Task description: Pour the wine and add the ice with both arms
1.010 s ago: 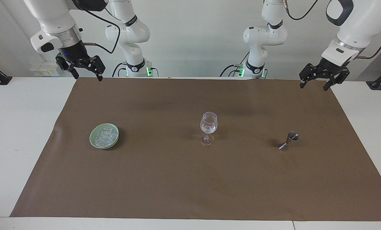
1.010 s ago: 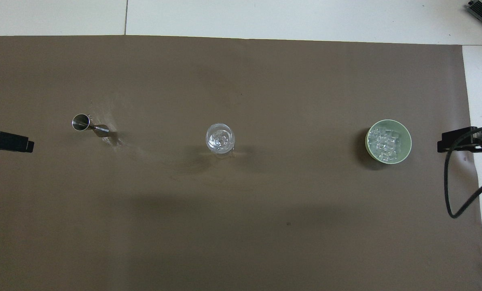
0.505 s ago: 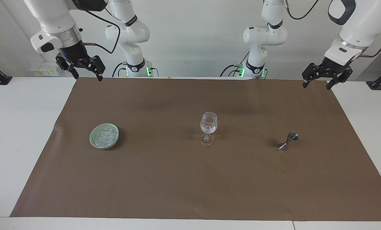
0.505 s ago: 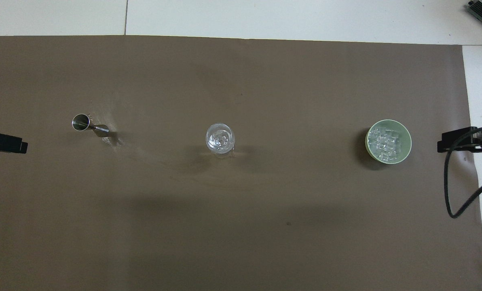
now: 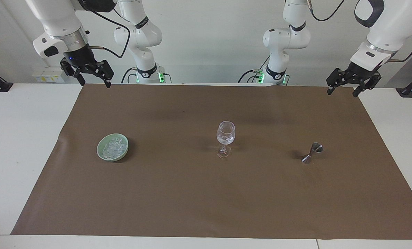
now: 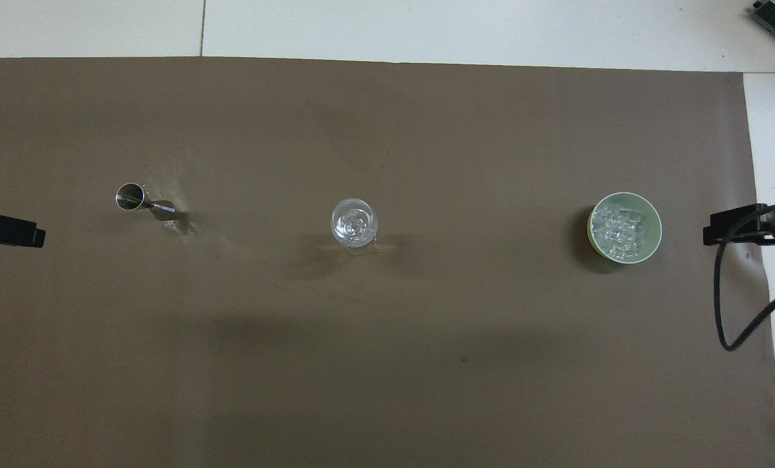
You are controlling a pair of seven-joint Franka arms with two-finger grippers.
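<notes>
Blurring together, ice (image 5: 113, 148) heaped in bowl (image 5: 100, 156)

A brown paper mat (image 5: 206, 193) covers the middle of the white table (image 5: 16, 145). On the mat stand three things in a row across the table, well apart. With the clear stemmed wine glass (image 5: 225, 137) taken as the centre of a clock whose twelve points away from the robots, the pale green round bowl (image 5: 112, 147) sits at three o'clock, toward the right arm's end, with the heap of small clear ice cubes (image 5: 114, 146) in it. The small steel hourglass-shaped jigger (image 5: 312, 152) stands at nine o'clock, toward the left arm's end.
</notes>
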